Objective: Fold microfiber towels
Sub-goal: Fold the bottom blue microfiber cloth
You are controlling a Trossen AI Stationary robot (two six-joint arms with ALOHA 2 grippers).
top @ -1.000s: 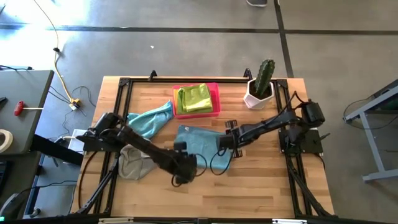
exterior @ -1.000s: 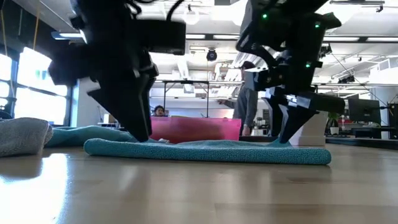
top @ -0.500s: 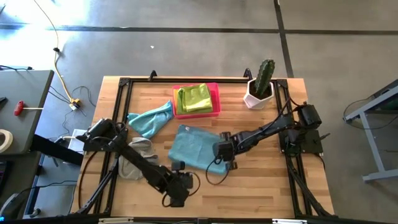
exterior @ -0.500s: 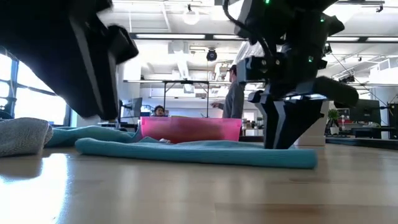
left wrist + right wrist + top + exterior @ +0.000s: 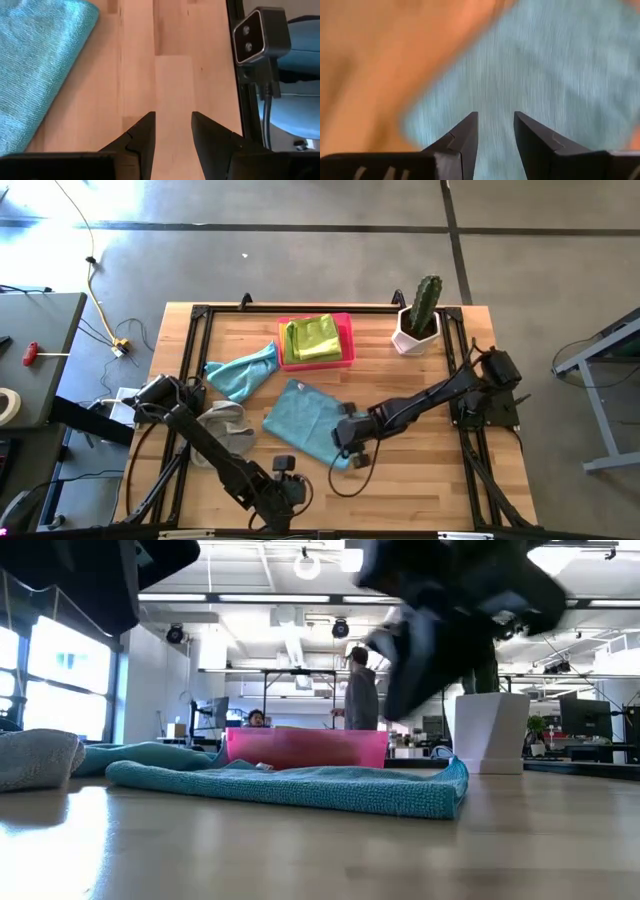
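Note:
A teal-blue towel (image 5: 300, 420) lies spread on the table's middle; it also shows in the low view (image 5: 280, 785). Its right end (image 5: 452, 780) stands up a little. My right gripper (image 5: 345, 438) is open just above that end, with the towel under its fingers in the right wrist view (image 5: 496, 116). My left gripper (image 5: 285, 492) is open over bare wood near the table's near edge (image 5: 173, 116), clear of the towel (image 5: 35, 65). A second teal towel (image 5: 243, 370) and a grey towel (image 5: 220, 430) lie crumpled at the left. A lime green towel (image 5: 315, 338) lies folded in the pink tray (image 5: 345, 360).
A cactus in a white pot (image 5: 418, 320) stands at the far right. The low-view camera (image 5: 262, 35) sits at the near edge by my left gripper. A person (image 5: 360, 695) stands in the room beyond the table. Bare wood lies at the near right.
My right gripper has gone toward the table's left and near edge, dragging the teal towel that way, and has then risen off it. The towel's right end now stands up. My left gripper has left the towel, risen and gone toward the near edge.

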